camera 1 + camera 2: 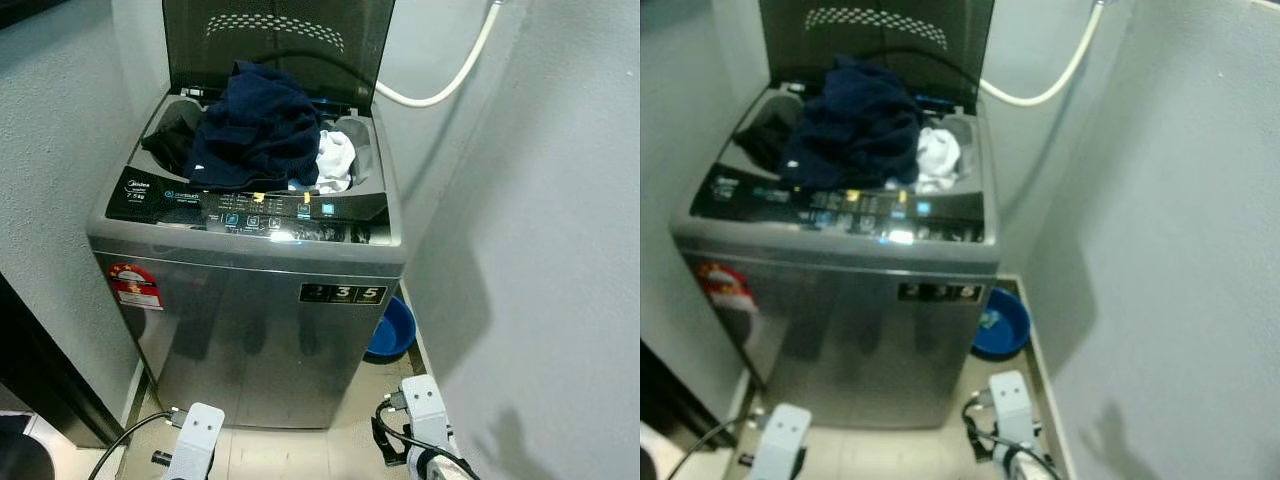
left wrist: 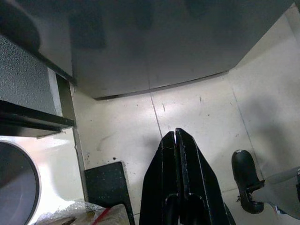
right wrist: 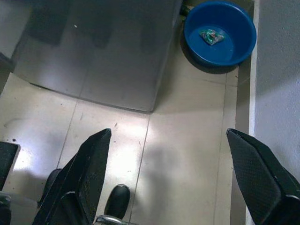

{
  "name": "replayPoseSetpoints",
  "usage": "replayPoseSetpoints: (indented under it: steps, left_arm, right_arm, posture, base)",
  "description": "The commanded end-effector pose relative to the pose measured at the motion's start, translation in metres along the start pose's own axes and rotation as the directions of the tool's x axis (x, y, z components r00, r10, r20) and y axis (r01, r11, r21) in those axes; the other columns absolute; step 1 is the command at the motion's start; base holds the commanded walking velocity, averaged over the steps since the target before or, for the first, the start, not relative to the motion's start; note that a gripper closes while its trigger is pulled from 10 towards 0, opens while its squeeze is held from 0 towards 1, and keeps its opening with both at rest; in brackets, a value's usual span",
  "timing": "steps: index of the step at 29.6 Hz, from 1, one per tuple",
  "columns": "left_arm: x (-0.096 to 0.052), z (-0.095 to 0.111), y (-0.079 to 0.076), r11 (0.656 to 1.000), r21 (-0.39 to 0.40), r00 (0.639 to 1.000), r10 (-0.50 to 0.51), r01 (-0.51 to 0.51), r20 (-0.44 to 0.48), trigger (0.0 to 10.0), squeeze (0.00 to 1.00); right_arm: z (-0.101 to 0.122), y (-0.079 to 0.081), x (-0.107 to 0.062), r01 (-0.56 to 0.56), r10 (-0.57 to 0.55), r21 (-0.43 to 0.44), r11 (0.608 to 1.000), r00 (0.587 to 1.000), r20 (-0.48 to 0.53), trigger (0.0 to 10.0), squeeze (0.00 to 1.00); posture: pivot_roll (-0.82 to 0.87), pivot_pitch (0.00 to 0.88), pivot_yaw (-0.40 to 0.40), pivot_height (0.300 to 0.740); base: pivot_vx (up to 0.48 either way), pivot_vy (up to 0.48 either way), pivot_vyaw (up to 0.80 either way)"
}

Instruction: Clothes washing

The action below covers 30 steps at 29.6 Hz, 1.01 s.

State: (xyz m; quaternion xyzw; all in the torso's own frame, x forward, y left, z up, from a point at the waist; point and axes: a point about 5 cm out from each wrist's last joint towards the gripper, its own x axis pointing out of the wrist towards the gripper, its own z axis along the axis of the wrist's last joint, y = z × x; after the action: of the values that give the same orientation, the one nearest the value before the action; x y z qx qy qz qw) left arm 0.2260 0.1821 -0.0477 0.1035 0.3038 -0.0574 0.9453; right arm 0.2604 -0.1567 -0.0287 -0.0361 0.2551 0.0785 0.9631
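A grey top-loading washing machine (image 1: 250, 310) stands before me with its lid (image 1: 280, 40) raised. Dark navy clothes (image 1: 255, 125) are heaped over the drum opening, with a white garment (image 1: 335, 160) at their right and a black one (image 1: 175, 145) at their left. Both arms are held well above the floor in front of the machine. My left gripper (image 2: 175, 133) is shut, with its fingers pressed together above the tiles. My right gripper (image 3: 168, 136) is open wide over the floor, holding nothing.
A blue basin (image 3: 219, 32) holding a small crumpled item sits on the floor right of the machine, by the grey wall (image 1: 540, 250). A white hose (image 1: 450, 85) runs behind the lid. Walls close in on both sides. Pale floor tiles (image 3: 187, 140) lie in front.
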Motion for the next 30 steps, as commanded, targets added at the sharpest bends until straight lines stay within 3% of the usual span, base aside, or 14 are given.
replayPoseSetpoints:
  steps: [1, 5, 30]
  left_arm:
    - [-0.0017, -0.006, -0.0025, 1.0, 0.003, 1.0, -0.008, 0.008, -0.021, 10.0, 0.0]
    - [-0.0015, -0.006, -0.0032, 1.0, 0.004, 1.0, -0.01, 0.01, -0.021, 10.0, 0.0]
    - [-0.0026, -0.0093, -0.0059, 1.0, 0.014, 0.999, -0.023, 0.023, -0.029, 10.0, 0.0]
  right_arm:
    - [-0.0086, -0.0038, -0.0037, 0.007, -0.007, -0.01, 1.0, 1.0, -0.03, 10.0, 0.0]
    - [-0.008, -0.0038, -0.0034, 0.006, -0.006, -0.011, 1.0, 1.0, -0.03, 10.0, 0.0]
    - [-0.0144, -0.0048, -0.006, 0.008, -0.008, -0.013, 1.0, 0.998, -0.055, 10.0, 0.0]
  posture:
    - [0.07, 0.06, -0.059, 0.728]
    - [0.07, 0.056, -0.06, 0.728]
    - [0.06, 0.066, -0.053, 0.728]
  base:
    - [0.0, 0.0, 0.0]
    - [0.0, 0.0, 0.27]
    - [0.0, 0.0, 0.8]
